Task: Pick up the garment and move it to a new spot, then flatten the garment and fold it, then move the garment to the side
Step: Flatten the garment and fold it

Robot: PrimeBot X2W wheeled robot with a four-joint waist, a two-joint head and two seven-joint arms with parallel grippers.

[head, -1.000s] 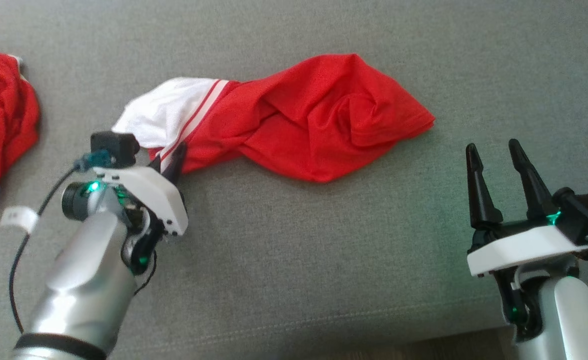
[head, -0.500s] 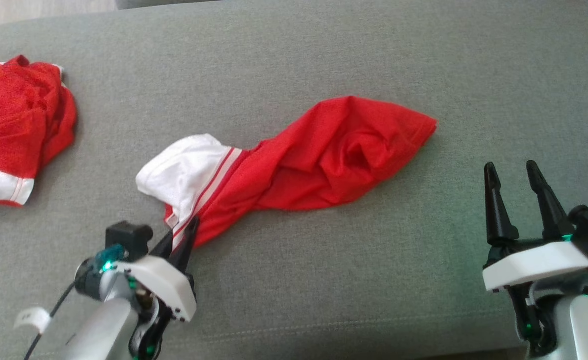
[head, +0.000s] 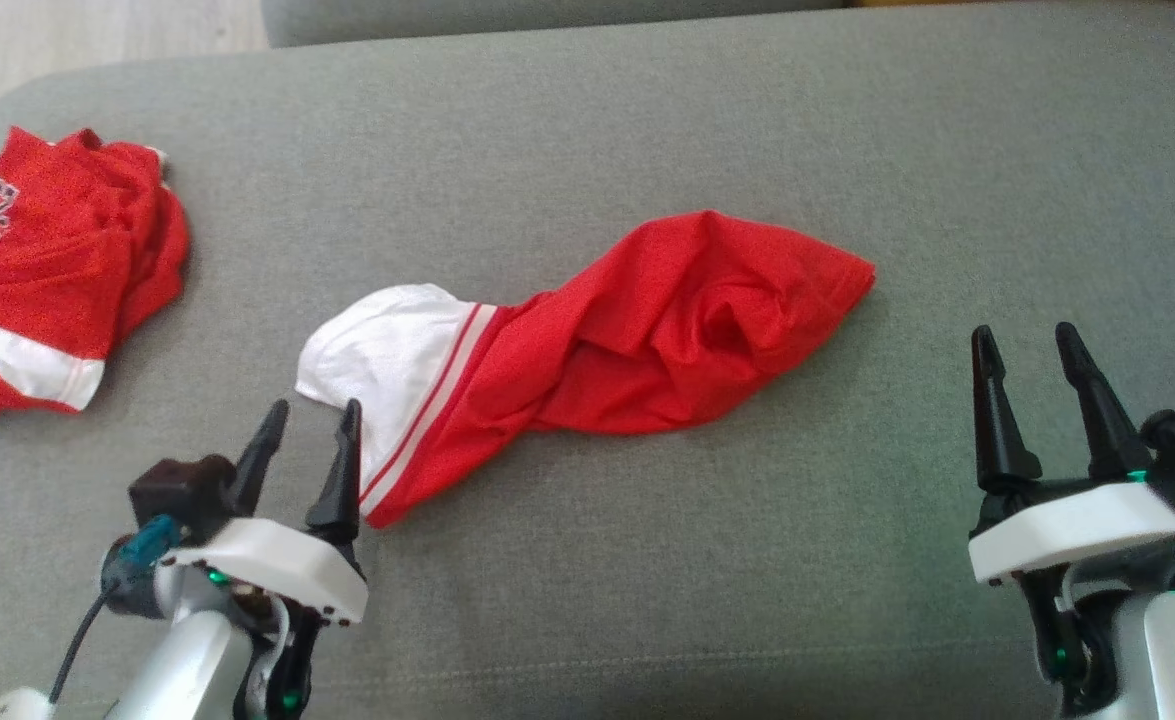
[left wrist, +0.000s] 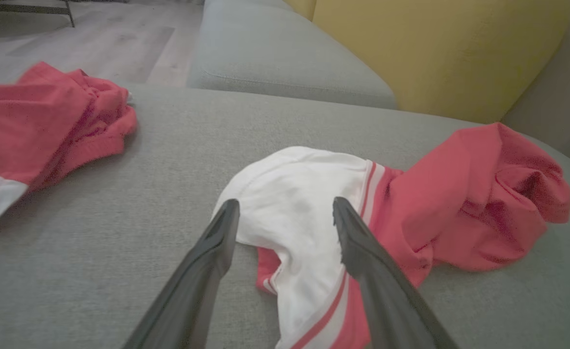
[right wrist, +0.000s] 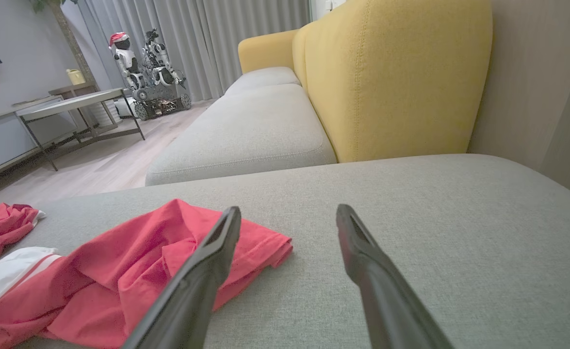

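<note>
Left gripper (head: 315, 408): low at the near left of the head view, its two dark fingers spread apart and holding nothing. The tips point up the view at the garment's white end, and the inner finger is just beside the white edge. I cannot tell whether it touches the cloth.
Right gripper (head: 1023, 332): near right, fingers parted and empty, over bare upholstery and well apart from the cloth.
Seat cushion (head: 647, 130): broad grey fabric under both grippers, with a stitched seam running along its near edge.
Garment (head: 667, 330): red mesh sportswear lying on the cushion between the two grippers, bunched and twisted into a long slanted heap.
Garment, near end: a white panel edged with thin red and white stripes. It lies toward the left gripper, and the left wrist view shows it just beyond the fingertips.
Garment, far end: a red hemmed corner pointing right and away, creased into deep folds. The right wrist view shows it behind that gripper's left finger, its corner reaching between the two fingers.
Second garment (head: 57, 260): another crumpled red piece with a white band, at the cushion's far left edge, well apart from the first.
Wood floor (head: 97, 35): pale boards beyond the cushion's far left corner.
Further cushion (right wrist: 246, 126): grey, set behind the first.
Yellow backrest (right wrist: 391, 72): upright along the right of the cushions.
Room beyond: a low table (right wrist: 71, 102), a wheeled robot (right wrist: 158, 92) and grey curtains (right wrist: 226, 29).
</note>
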